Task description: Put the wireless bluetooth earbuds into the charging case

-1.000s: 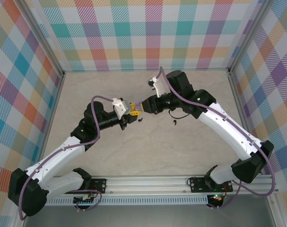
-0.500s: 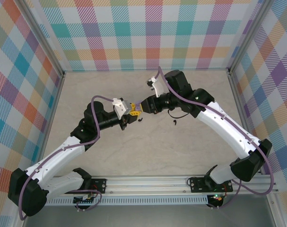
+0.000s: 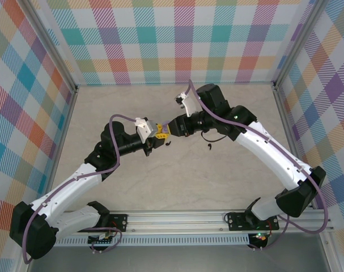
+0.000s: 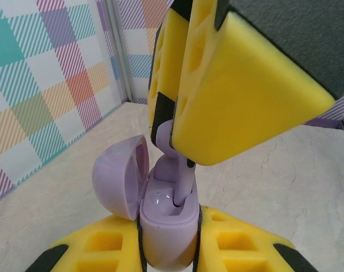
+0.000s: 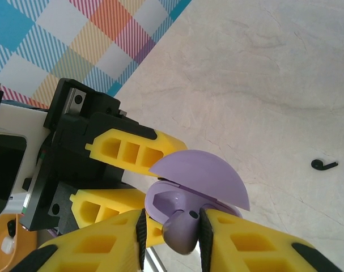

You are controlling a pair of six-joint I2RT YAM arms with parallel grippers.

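Observation:
The pale lilac charging case (image 4: 167, 226) is held upright above the table, my left gripper (image 4: 169, 243) shut on its body. Its lid (image 4: 118, 175) is swung open to the left. A lilac earbud (image 4: 183, 181) stands with its stem down in a slot of the case. My right gripper (image 5: 172, 228) is part open around that earbud's head (image 5: 182, 233), pads on both sides. In the top view the left gripper (image 3: 158, 132) and right gripper (image 3: 171, 128) meet at mid-table. One black earbud (image 3: 209, 148) lies right of them, and another black earbud (image 3: 168, 143) just below them.
The marble tabletop (image 3: 217, 175) is fenced by metal rails and checked walls on three sides. The black earbud (image 5: 323, 165) lies alone on bare table to the right of the case. The arms' bases stand on a rail (image 3: 172, 218) at the near edge.
Very little differs. The right gripper has opened slightly while both grippers stay together at the case.

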